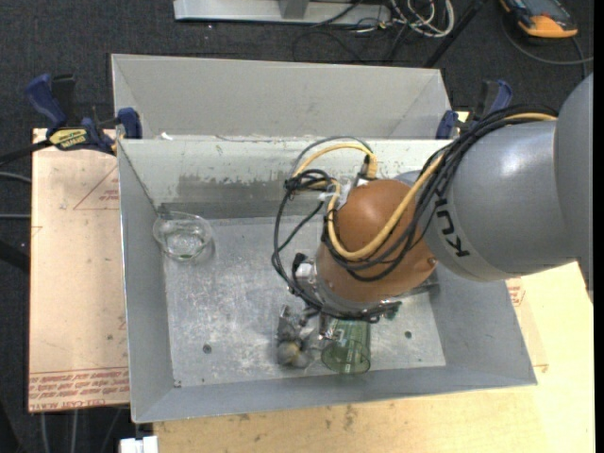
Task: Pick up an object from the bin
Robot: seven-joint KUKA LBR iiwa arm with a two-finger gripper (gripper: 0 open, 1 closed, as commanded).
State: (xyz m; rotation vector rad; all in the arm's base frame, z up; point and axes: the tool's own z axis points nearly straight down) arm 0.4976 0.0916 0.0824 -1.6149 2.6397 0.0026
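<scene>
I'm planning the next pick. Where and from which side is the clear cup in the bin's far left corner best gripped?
Probably by the rim of the clear cup, pinching its thin wall from inside and outside, coming straight down. Its mouth seems to face up, and it sits near the left wall of the bin, so the rim's right part, away from that wall, leaves most room.
</scene>
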